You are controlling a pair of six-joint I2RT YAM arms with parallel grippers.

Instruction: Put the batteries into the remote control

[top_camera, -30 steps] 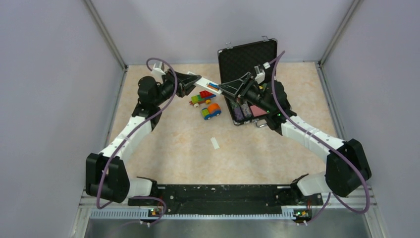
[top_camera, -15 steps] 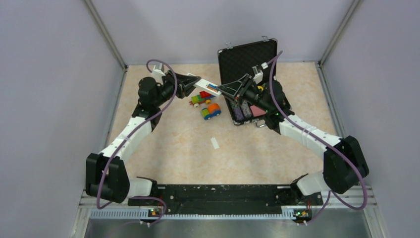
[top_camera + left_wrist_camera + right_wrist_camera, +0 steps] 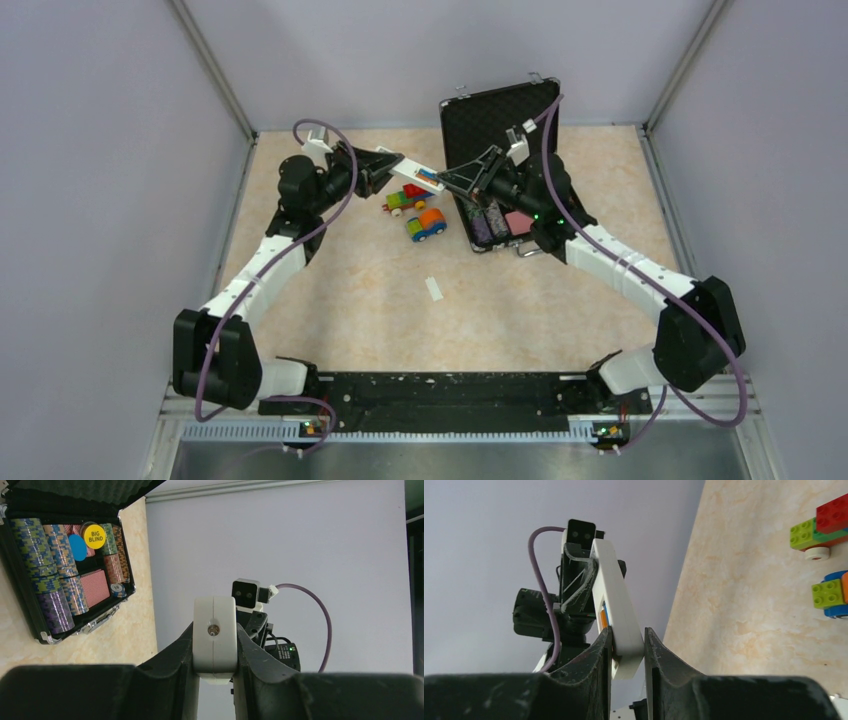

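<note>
My right gripper has closed further since a second ago; the remote control [image 3: 414, 174] hangs aloft, long axis spanning both wrists — left gripper [image 3: 215, 627] clamped on one end, right gripper [image 3: 627, 632] narrowed onto the other, batteries [image 3: 603, 616] seated just beyond its fingertips.

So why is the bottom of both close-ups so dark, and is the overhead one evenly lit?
Left wrist view: that band is the black fingers of the left gripper, by the lens; the remote control between them is bright. Right wrist view: likewise, the right gripper. Top external view: soft even light, no glare.
</note>
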